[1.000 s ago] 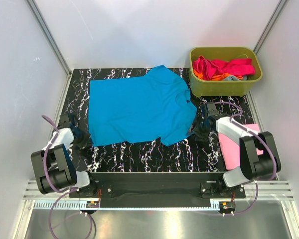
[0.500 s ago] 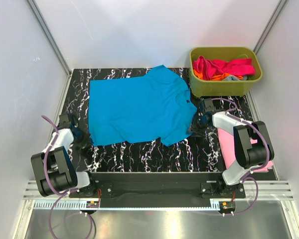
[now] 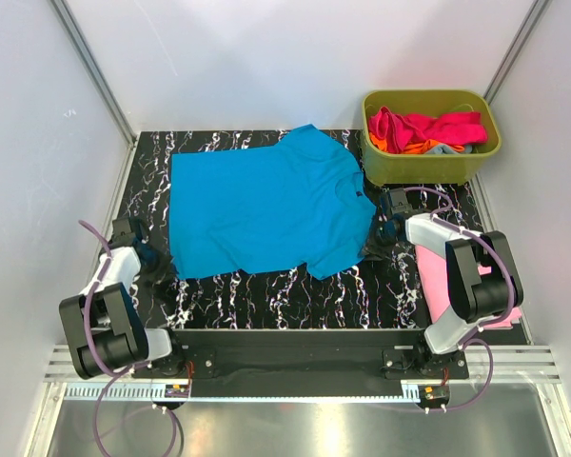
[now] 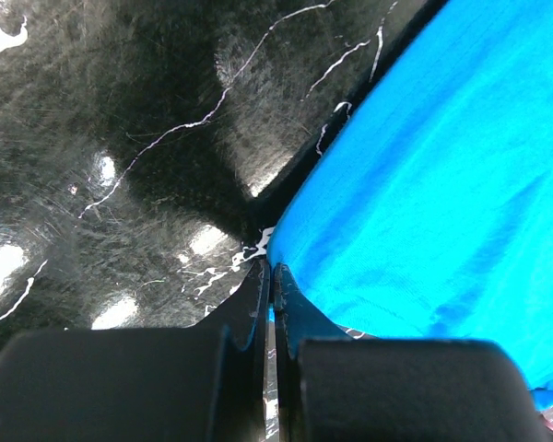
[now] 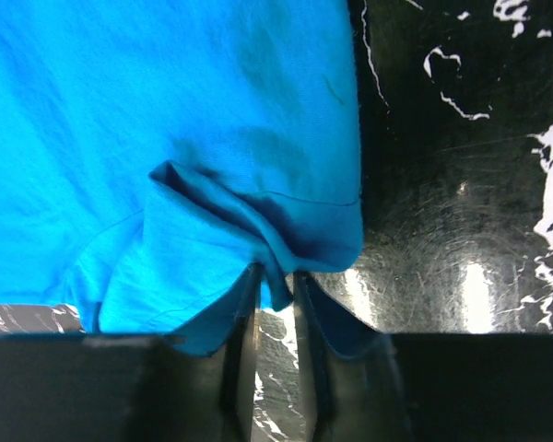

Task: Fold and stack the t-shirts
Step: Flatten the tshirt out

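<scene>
Since a second ago the right arm (image 3: pixel 471 271) has swung its elbow in from the outer edge toward the middle, and its claw has narrowed a good deal; the blue shirt (image 3: pixel 266 205) lies where it lay, spread flat on the counter (image 3: pixel 295 286), and the left arm has hardly stirred. The right claw (image 5: pixel 275 273) now stands only a narrow gap apart, low over the counter at the shirt's near right sleeve. A raised fold of the sleeve hem dips down between its fingertips (image 5: pixel 247 276), with dark counter showing through the gap behind the fold, and the pictures do not show the cloth firmly pinched. The rest of the sleeve spreads ahead of this claw and to its left, with bare counter to its right. The left claw (image 4: pixel 269 274) is closed tight, tips together right on the shirt's near left corner, and a thin sliver of blue shows between its fingers. The shirt runs off ahead and to the right of it, and bare counter lies ahead and to its left. A pink shirt (image 3: pixel 435 290) lies folded behind the right claw, partly under that arm. Well ahead of that claw and to its right, a green tub (image 3: pixel 428 168) holds a heap of shirts (image 3: pixel 428 129) in magenta, red and orange.
</scene>
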`<state>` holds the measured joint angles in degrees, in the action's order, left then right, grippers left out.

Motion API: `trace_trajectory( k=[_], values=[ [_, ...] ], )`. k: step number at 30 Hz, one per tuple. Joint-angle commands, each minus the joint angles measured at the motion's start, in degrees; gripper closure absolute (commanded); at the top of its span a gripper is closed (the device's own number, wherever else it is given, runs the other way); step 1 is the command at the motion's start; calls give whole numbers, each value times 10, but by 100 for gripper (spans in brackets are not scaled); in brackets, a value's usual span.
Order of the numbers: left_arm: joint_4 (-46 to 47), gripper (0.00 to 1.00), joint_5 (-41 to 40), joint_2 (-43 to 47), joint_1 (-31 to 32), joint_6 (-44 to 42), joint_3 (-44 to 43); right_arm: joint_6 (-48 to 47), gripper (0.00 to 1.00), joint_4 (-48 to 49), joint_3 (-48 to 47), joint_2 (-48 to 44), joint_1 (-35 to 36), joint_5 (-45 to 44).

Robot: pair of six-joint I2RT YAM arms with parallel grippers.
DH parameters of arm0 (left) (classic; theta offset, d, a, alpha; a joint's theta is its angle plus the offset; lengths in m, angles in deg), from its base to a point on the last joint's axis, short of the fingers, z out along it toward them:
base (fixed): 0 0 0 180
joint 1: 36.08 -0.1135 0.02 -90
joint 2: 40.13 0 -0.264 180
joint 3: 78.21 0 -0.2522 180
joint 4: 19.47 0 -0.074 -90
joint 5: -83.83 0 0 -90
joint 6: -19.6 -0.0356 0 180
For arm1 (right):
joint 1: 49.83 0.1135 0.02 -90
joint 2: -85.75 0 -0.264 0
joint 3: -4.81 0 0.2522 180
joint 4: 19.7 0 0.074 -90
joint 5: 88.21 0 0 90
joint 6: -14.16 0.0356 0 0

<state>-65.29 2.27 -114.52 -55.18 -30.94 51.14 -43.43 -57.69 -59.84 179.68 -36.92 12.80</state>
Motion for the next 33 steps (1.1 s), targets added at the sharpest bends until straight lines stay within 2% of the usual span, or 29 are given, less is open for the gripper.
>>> trace_trajectory(
  k=[1,3,4,5,12,22,28,30,33],
  values=[
    [-1,100,6,22,0,-11,2,-15,79,9,-17,7,-1,-9],
    [-2,100,5,28,0,-12,2,-7,90,5,-18,-3,-1,3],
    [-2,100,3,32,0,-13,1,-2,99,3,-18,-9,-2,12],
    [-3,100,2,37,0,-13,1,11,100,1,-17,-18,-1,16],
    [-8,100,-3,74,-1,-12,-9,49,100,-16,-10,-95,-1,37],
    [-25,100,-14,98,0,-23,-50,42,100,-50,-50,-109,-1,37],
    [-29,100,-19,100,0,-27,-45,51,93,-50,8,-126,0,45],
    [-28,100,-19,94,0,-30,-43,49,87,-45,29,-125,-1,47],
    [-28,100,-22,87,0,-35,-42,37,89,-29,41,-114,-1,46]
  ],
)
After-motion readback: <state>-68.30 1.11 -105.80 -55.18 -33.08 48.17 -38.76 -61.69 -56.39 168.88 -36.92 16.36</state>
